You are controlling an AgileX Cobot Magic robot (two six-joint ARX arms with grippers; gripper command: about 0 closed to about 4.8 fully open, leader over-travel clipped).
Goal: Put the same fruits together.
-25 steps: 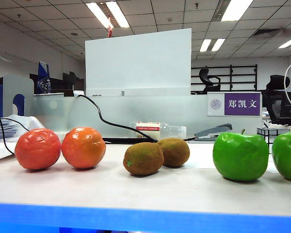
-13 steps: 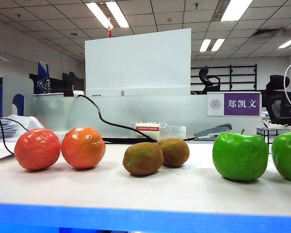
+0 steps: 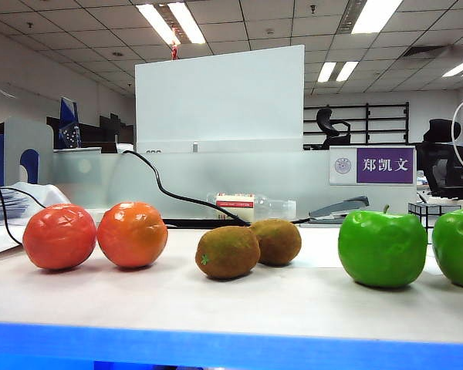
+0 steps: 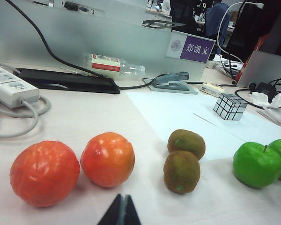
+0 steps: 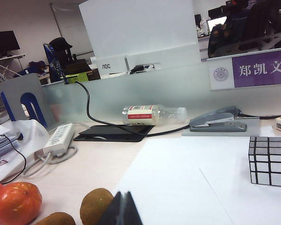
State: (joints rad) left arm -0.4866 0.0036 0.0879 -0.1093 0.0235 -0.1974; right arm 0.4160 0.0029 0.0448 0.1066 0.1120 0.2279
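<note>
Exterior view: oranges (image 3: 96,235), kiwis (image 3: 248,247) and apples (image 3: 405,247) are paired on the table (image 3: 239,304), unchanged from earlier; no grippers are seen. Wrist views add a cube (image 4: 230,106) and both left gripper (image 4: 121,211) and right gripper (image 5: 122,208) pressed together, empty, near the fruit.

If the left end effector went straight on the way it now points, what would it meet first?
Probably nothing at once: the shut left end effector points into the bare gap between the nearer orange and the front kiwi. Beyond lies open table, though depth is uncertain.
</note>
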